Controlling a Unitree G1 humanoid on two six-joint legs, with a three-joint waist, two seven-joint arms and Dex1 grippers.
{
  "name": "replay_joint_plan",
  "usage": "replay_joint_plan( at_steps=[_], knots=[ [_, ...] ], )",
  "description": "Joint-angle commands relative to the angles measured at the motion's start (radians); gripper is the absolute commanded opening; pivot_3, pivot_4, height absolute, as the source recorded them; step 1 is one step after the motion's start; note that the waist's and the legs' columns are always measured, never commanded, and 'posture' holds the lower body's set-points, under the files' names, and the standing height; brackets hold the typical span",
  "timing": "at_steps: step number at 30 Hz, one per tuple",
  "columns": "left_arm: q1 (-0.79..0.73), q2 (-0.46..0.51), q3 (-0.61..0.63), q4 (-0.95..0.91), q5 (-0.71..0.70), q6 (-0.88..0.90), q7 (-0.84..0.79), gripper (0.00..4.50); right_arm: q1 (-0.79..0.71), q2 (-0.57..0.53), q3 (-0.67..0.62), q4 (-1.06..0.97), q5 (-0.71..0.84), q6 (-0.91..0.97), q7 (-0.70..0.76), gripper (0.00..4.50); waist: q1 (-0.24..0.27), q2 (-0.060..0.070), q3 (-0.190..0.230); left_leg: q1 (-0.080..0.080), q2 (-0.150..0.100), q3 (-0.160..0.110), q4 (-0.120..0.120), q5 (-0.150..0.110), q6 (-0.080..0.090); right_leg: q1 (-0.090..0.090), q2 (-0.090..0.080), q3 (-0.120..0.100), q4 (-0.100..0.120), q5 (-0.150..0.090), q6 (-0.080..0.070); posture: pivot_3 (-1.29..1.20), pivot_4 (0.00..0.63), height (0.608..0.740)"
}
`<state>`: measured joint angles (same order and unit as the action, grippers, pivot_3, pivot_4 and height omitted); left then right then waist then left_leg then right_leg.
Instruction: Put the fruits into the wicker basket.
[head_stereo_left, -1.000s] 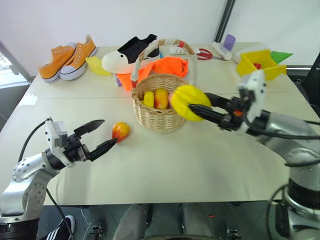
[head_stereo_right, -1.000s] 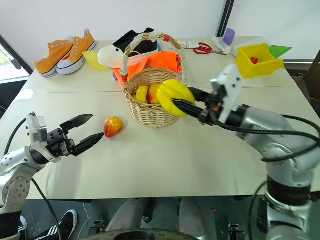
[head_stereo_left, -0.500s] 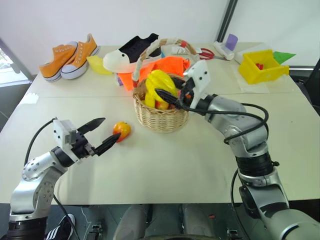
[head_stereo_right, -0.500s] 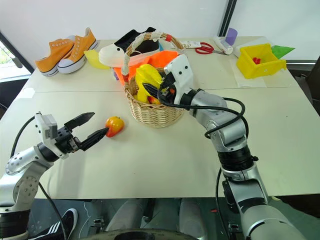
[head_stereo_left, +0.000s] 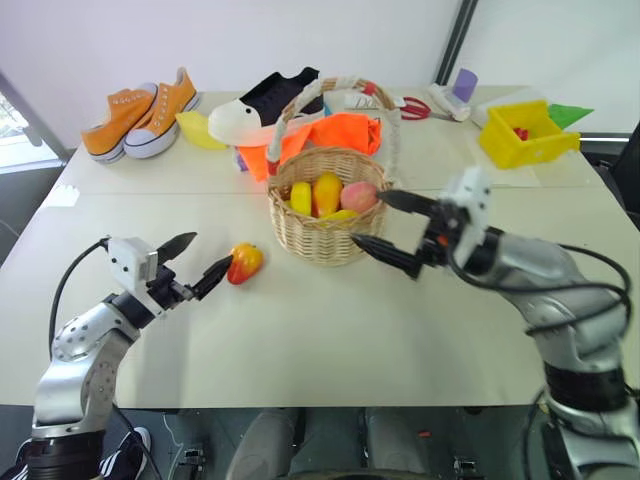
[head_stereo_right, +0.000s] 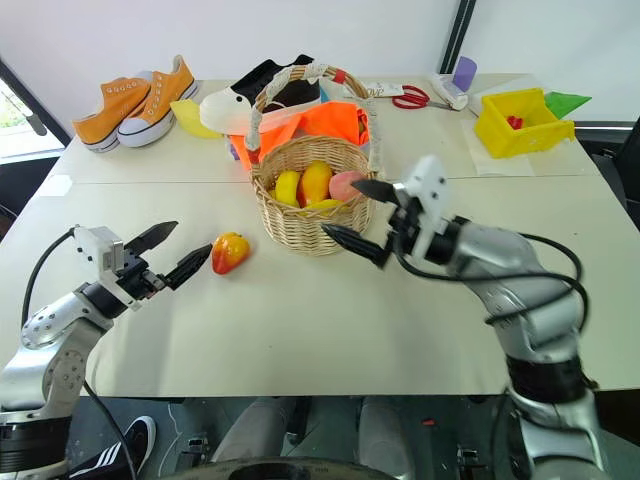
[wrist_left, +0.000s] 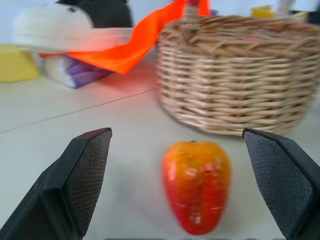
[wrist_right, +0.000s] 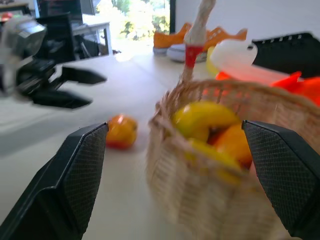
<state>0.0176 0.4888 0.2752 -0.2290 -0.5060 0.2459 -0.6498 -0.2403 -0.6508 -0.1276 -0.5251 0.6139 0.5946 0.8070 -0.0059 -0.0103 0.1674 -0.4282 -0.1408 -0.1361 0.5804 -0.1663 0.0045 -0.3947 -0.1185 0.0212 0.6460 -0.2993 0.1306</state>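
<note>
Red-orange fruit (head_stereo_right: 229, 252) on table (head_stereo_right: 330, 330), beside basket (head_stereo_right: 305, 215): we judge it light, rigid, glossy-slippery. We grip widest middle. Left gripper (head_stereo_right: 168, 254) spread, flanking it; right gripper (head_stereo_right: 365, 216) spread, empty.

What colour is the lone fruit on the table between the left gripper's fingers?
Red-orange fruit, shading to yellow at one end; clearest in the left wrist view.

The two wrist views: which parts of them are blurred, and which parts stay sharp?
Left wrist view: the wicker basket and the shoes behind it are soft, the red-orange fruit slightly soft, the black finger pads sharp. Right wrist view: the basket and the fruits in it are smeared, the left gripper is blurred, and the window behind glares.
</note>
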Motion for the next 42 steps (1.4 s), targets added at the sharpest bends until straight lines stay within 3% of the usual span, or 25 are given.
replay_joint_plan(
  at_steps=[1, 5, 18, 21, 24, 28, 34, 37, 42],
  knots=[
    [-0.016, -0.006, -0.032, -0.048, -0.009, 0.090, 0.054, 4.50, 0.158, -0.069, -0.080, -0.099, -0.032, -0.134, 0.105, 4.46, 0.000, 0.000, 0.000, 0.000, 0.000, 0.000, 0.000, 0.000, 0.000, 0.001, 0.000, 0.000, 0.000, 0.000, 0.000, 0.00, 0.150, 0.740],
    [-0.033, -0.014, -0.081, -0.030, 0.032, 0.123, 0.085, 4.50, 0.272, -0.100, -0.069, -0.100, -0.086, -0.199, 0.123, 4.46, -0.007, 0.000, 0.000, 0.001, 0.000, 0.000, 0.000, 0.000, 0.000, 0.002, 0.000, 0.000, 0.000, 0.000, 0.000, 0.00, 0.150, 0.740],
    [-0.154, -0.012, -0.237, 0.101, 0.137, 0.185, 0.066, 4.50, 0.208, -0.087, 0.012, -0.152, -0.082, -0.169, 0.039, 4.46, 0.009, -0.001, 0.000, 0.000, 0.000, 0.000, 0.009, -0.003, 0.000, 0.002, 0.000, -0.001, 0.000, -0.002, -0.003, 0.00, 0.150, 0.740],
    [-0.157, -0.025, -0.231, 0.119, 0.146, 0.167, 0.072, 3.72, 0.185, -0.082, 0.019, -0.129, -0.089, -0.178, 0.034, 4.50, 0.016, -0.001, 0.000, 0.000, 0.000, 0.000, 0.008, -0.003, 0.000, 0.002, 0.000, -0.001, 0.000, -0.002, -0.003, 0.00, 0.150, 0.740],
    [-0.157, -0.036, -0.217, 0.113, 0.143, 0.157, 0.086, 2.35, 0.174, -0.080, 0.027, -0.108, -0.097, -0.187, 0.039, 4.50, 0.019, -0.001, 0.000, 0.000, 0.000, 0.000, 0.009, -0.003, 0.000, 0.002, 0.000, -0.001, -0.001, -0.002, -0.003, 0.00, 0.150, 0.740],
    [-0.138, -0.028, -0.176, 0.082, 0.124, 0.134, 0.080, 2.35, 0.176, -0.072, 0.041, -0.089, -0.116, -0.214, 0.044, 4.50, 0.018, -0.001, 0.000, 0.000, 0.000, 0.000, 0.009, -0.003, 0.001, 0.002, 0.000, -0.001, -0.001, -0.002, -0.003, 0.00, 0.150, 0.740],
    [-0.082, 0.008, -0.056, -0.130, -0.053, 0.154, -0.008, 2.35, 0.200, -0.035, -0.007, -0.055, -0.098, -0.238, 0.021, 4.50, 0.020, -0.001, 0.001, 0.000, 0.001, 0.000, 0.009, -0.004, 0.000, 0.001, 0.001, -0.001, 0.000, -0.002, -0.003, 0.00, 0.150, 0.740],
    [-0.193, -0.007, -0.047, -0.168, -0.140, 0.245, 0.054, 2.35, 0.183, 0.042, -0.027, -0.008, -0.113, -0.261, -0.063, 4.50, 0.028, -0.002, 0.001, 0.000, 0.000, -0.001, 0.011, -0.004, 0.000, 0.003, 0.001, -0.002, 0.000, -0.002, -0.003, 0.00, 0.150, 0.740],
    [-0.397, -0.120, -0.168, -0.114, -0.121, 0.285, 0.126, 2.35, 0.143, 0.099, 0.023, 0.014, -0.142, -0.278, -0.094, 4.50, 0.020, -0.002, 0.001, 0.000, -0.002, -0.001, 0.014, -0.004, 0.000, 0.005, 0.000, -0.002, 0.000, 0.000, 0.000, 0.00, 0.150, 0.740]
  ],
)
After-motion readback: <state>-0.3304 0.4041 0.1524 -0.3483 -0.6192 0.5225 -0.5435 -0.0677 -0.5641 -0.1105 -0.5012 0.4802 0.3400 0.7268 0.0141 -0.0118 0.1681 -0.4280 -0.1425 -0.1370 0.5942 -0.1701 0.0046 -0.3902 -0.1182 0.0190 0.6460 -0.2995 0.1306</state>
